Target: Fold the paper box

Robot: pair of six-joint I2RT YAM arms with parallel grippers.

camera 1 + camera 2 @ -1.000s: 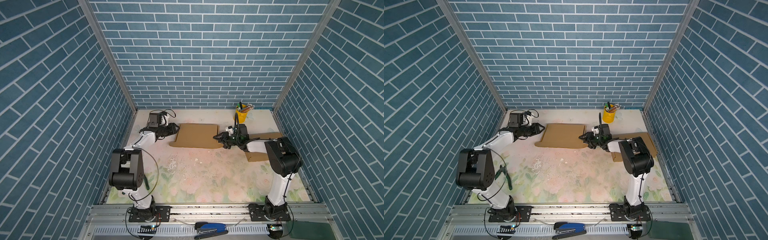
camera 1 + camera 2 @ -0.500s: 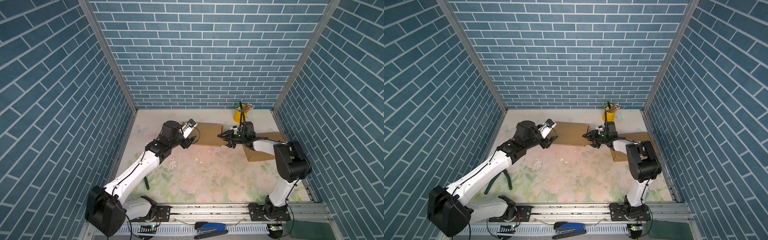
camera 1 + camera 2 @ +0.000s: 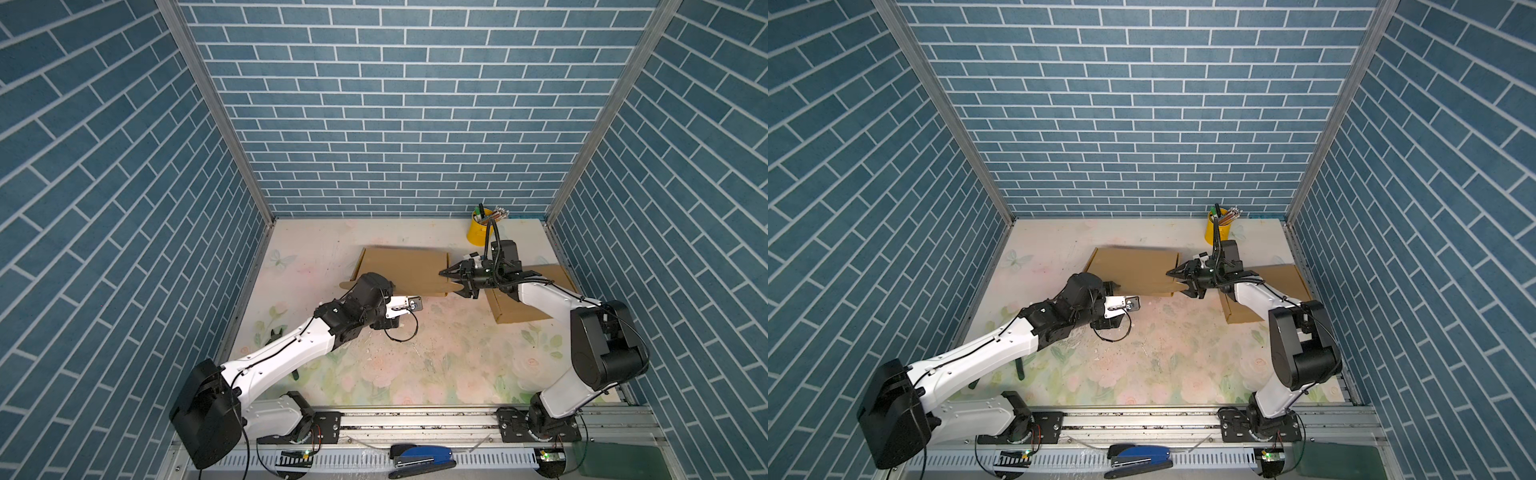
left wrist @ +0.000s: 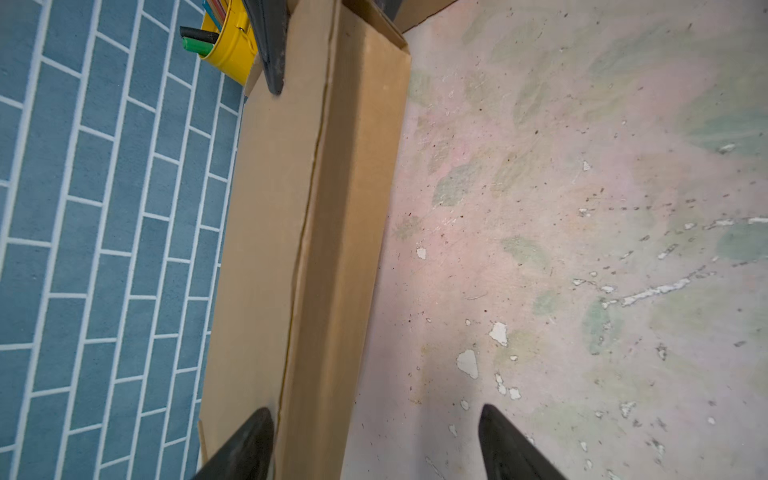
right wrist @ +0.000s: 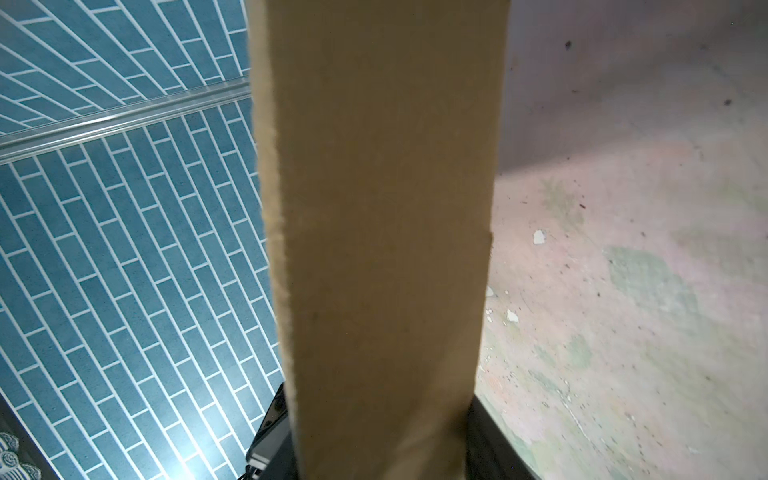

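Observation:
The paper box [image 3: 401, 268], brown cardboard, lies at the back middle of the table in both top views [image 3: 1131, 270]. My right gripper [image 3: 454, 281] is shut on its right end, and the cardboard [image 5: 382, 232] fills the space between the dark fingers [image 5: 492, 436] in the right wrist view. My left gripper [image 4: 376, 442] is open at the middle of the box's front edge. One fingertip is over the box top [image 4: 266, 249] and the other over the table, with the front wall [image 4: 353, 249] between them untouched. In a top view the left gripper [image 3: 392, 306] is mostly hidden under its wrist camera.
A second flat cardboard piece [image 3: 525, 309] lies under the right arm at the right edge. A yellow cup of pens [image 3: 478, 232] stands at the back right. Green-handled pliers [image 3: 274, 334] lie under the left arm. A blue stapler [image 3: 424, 457] rests on the front rail.
The left arm has swung from the box's far left end to the middle of its front edge, and its jaws have opened wider. The right gripper has kept its hold on the right end.

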